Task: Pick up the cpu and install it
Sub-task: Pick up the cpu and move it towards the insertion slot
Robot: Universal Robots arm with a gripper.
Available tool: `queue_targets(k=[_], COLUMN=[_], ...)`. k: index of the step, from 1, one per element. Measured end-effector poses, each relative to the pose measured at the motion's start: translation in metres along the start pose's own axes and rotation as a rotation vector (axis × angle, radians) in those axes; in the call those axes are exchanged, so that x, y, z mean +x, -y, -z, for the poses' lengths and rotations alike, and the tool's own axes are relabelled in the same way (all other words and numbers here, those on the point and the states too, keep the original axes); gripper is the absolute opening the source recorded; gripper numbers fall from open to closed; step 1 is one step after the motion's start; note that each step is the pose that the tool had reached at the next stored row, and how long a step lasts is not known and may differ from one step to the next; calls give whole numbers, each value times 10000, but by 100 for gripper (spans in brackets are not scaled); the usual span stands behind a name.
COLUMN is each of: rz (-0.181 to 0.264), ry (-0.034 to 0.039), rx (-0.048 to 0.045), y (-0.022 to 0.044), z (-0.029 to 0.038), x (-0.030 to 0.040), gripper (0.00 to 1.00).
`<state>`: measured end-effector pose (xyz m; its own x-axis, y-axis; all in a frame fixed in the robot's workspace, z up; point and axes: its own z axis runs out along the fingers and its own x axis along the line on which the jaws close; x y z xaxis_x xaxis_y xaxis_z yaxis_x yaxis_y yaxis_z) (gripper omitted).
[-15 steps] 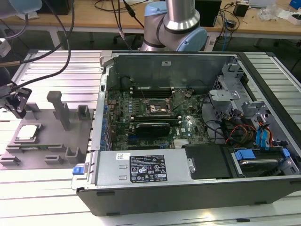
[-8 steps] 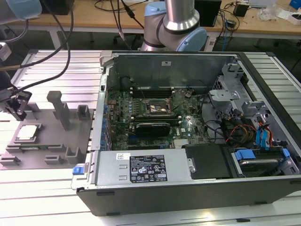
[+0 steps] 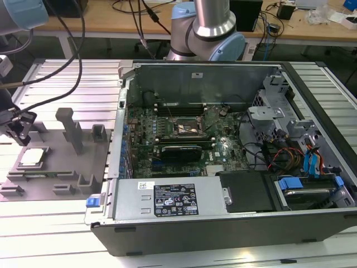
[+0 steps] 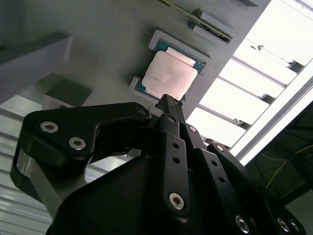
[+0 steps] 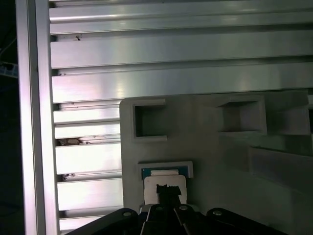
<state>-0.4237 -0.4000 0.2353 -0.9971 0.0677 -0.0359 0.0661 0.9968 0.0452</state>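
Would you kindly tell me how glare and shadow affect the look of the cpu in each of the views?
Exterior view: even light, the cpu top slightly washed pale. Second wrist view: aluminium slats blown out white, the cpu tinted pinkish, the gripper a dark silhouette. First wrist view: slats glare, the grey fixture is dim, the gripper's shadowed tip overlaps the cpu.

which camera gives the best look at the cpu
The second wrist view: the cpu shows nearly all of its pale metal top, seated in the grey fixture. In the first wrist view the cpu is partly hidden; in the exterior view it is small, at the exterior view's left.
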Motion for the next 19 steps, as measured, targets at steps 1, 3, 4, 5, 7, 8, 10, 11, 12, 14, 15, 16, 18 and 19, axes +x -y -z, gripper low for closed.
queue_targets(k=[1,3,4,5,7,8,10,11,12,14,15,16,18,19], rz=[1,3,4,6,10,13,17,17,19,21,23,27,37,44], ry=[-1,0,0,0,-1,-3,-2,-2,-1,-2,-2,-1,-2,-6], rx=[0,-1,-1,-1,0,0,0,-1,-2,0,-1,-2,-2,-1], y=[1,1,2,3,5,6,7,7,7,8,9,9,11,14], z=[-7,-22,-29,-37,-58,-69,-84,-90,-97,-113,-122,-132,-157,-170], x=[4,12,16,20,32,37,42,45,46,53,56,57,60,62], gripper=[11,11,11,11,11,11,11,11,11,11,11,11,11,11])
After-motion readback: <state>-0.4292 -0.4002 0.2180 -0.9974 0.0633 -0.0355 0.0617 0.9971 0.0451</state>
